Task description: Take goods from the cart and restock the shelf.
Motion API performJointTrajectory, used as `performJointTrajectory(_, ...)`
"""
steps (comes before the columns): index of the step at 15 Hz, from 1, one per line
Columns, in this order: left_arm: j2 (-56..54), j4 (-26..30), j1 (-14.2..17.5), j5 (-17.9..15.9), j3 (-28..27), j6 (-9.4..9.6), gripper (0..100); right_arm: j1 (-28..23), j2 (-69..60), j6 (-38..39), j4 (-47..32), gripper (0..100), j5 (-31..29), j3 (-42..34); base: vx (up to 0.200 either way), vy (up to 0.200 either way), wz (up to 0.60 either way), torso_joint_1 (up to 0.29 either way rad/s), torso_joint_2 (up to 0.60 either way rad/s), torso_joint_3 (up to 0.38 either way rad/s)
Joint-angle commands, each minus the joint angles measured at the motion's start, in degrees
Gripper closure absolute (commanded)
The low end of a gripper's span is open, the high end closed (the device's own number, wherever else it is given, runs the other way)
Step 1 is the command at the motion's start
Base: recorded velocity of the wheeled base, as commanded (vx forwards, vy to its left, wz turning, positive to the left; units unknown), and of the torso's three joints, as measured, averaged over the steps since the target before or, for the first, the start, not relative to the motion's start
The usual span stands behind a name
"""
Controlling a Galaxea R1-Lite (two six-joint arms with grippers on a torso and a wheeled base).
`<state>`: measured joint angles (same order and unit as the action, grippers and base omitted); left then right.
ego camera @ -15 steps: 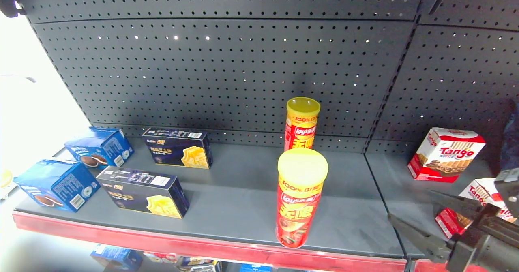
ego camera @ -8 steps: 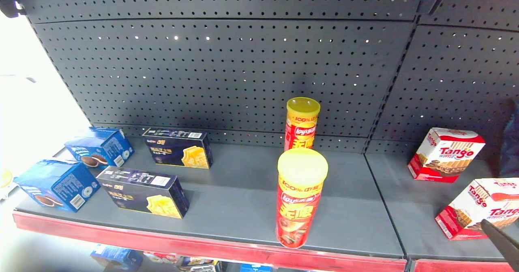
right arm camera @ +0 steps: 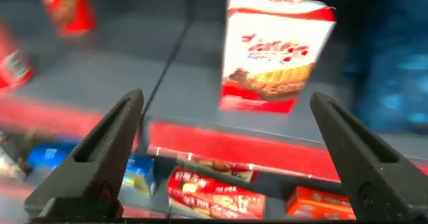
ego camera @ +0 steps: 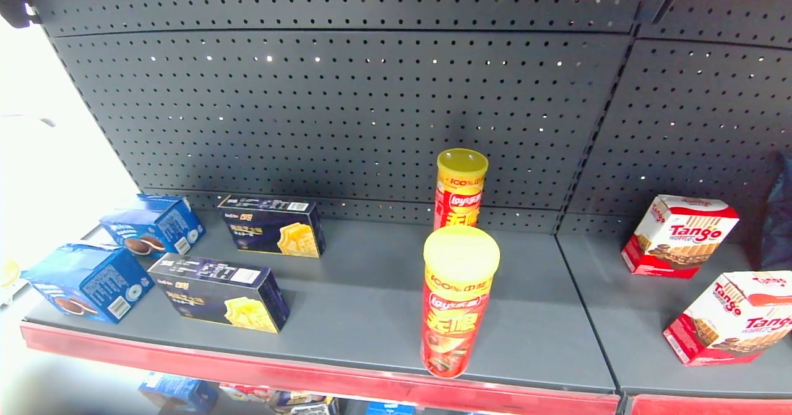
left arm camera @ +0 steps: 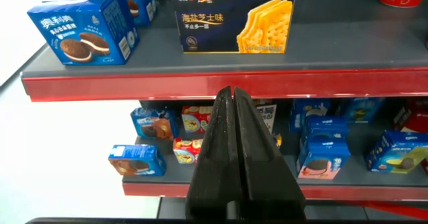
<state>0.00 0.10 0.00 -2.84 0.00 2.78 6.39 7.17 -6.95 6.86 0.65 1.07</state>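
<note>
On the grey shelf (ego camera: 371, 303) stand two chip cans, one at the front (ego camera: 459, 300) and one behind (ego camera: 461, 189). To their left lie two dark cracker boxes (ego camera: 219, 291) and two blue cookie boxes (ego camera: 90, 282). In the right bay sit two wafer boxes, one at the front (ego camera: 730, 316) and one at the back (ego camera: 680, 235). My right gripper (right arm camera: 227, 97) is open wide, low before the shelf's edge, facing a wafer box (right arm camera: 274, 50). My left gripper (left arm camera: 233, 91) is shut and empty, just below the red shelf lip (left arm camera: 221, 83), with a cracker box (left arm camera: 234, 17) above it.
A perforated back wall (ego camera: 346, 112) rises behind the goods. An upright seam (ego camera: 581, 174) splits the two bays. A lower shelf (left arm camera: 321, 184) holds several small packs. A wide gap separates the cracker boxes from the cans.
My right gripper has drawn back down and to the right, out of the head view. The front wafer box, partly covered before, now stands free on the shelf.
</note>
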Motion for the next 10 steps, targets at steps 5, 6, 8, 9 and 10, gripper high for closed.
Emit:
performJointTrajectory(5, 0.00, -0.01, 0.00, 0.12, 0.00, -0.41, 100, -0.32, -2.16, 0.53, -3.08, 0, 2.17, -0.98, 0.000, 0.000, 0.00, 0.000, 0.00, 0.000)
performJointTrajectory(6, 0.00, -0.01, 0.00, 0.12, 0.00, -0.32, 100, -0.41, -2.16, 1.15, -3.08, 0, 1.90, -0.98, 0.000, 0.000, 0.00, 0.000, 0.00, 0.000)
performJointTrajectory(8, 0.00, -0.01, 0.00, 0.12, 0.00, -0.23, 100, -0.41, -2.16, 1.41, -3.00, 0, 1.99, -0.98, 0.000, 0.000, 0.00, 0.000, 0.00, 0.000)
performJointTrajectory(9, 0.00, -0.01, 0.00, 0.12, 0.00, -0.23, 100, -0.41, -2.16, 1.59, -2.91, 0, 1.99, -0.98, 0.000, 0.000, 0.00, 0.000, 0.00, 0.000)
performJointTrajectory(10, 0.00, -0.01, 0.00, 0.12, 0.00, -0.23, 100, -0.41, -2.16, 1.94, -2.91, 0, 1.99, -0.98, 0.000, 0.000, 0.00, 0.000, 0.00, 0.000)
